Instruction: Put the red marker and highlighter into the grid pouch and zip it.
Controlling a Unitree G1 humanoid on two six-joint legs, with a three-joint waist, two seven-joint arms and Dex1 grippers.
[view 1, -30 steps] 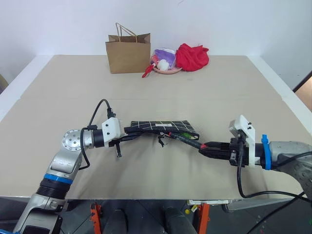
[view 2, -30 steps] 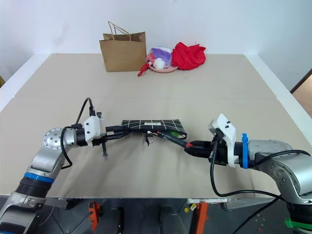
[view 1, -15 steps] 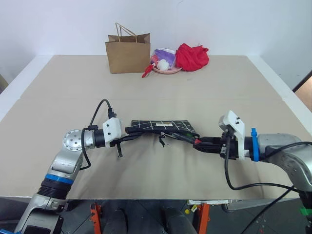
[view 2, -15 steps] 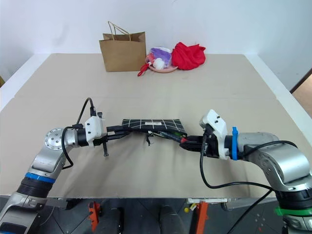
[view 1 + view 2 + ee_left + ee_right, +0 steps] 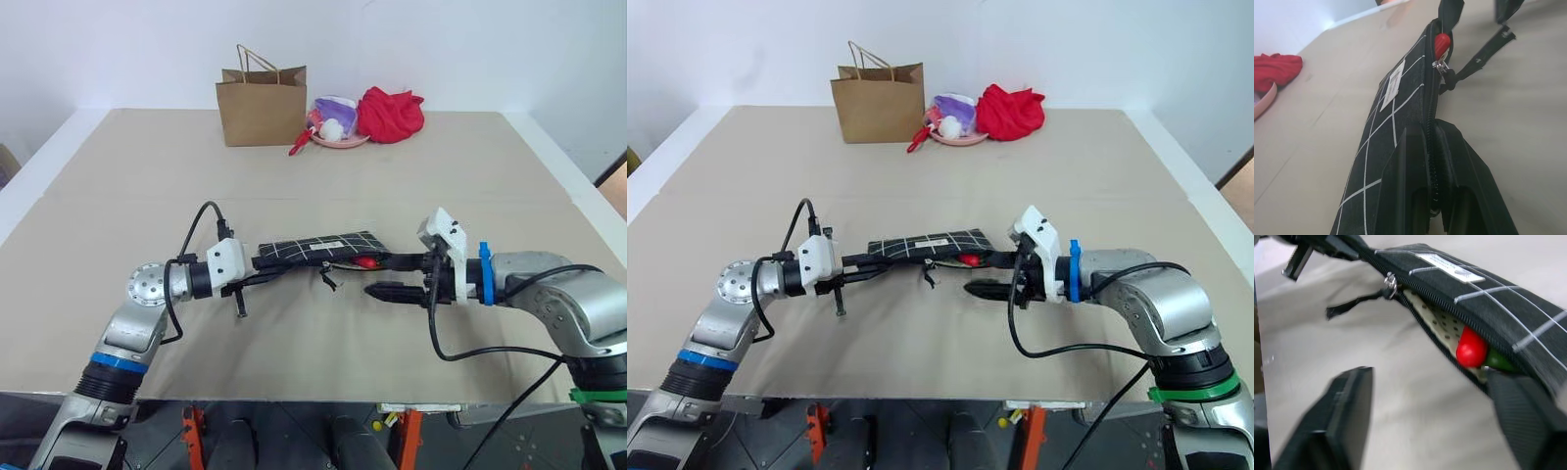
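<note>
Peeking from the flat black white-gridded fabric pouch [image 5: 1484, 289], the red marker's [image 5: 1471, 348] round end and a green highlighter [image 5: 1500, 360] sliver are showing between the right gripper's [image 5: 388, 277] wide-spread fingers, while the left gripper [image 5: 263, 270] is pinching the pouch's far end.

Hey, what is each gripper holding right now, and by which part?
The left gripper is shut on the grid pouch, pinching its zipper-edge end. The right gripper is open and holds nothing.

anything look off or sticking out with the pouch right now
Yes. The grid pouch is still unzipped, and the red marker's end pokes out of the open mouth beside the highlighter, right in the zipper's path. The zipper pull sits partway along. Nothing looks spilled or damaged.
</note>
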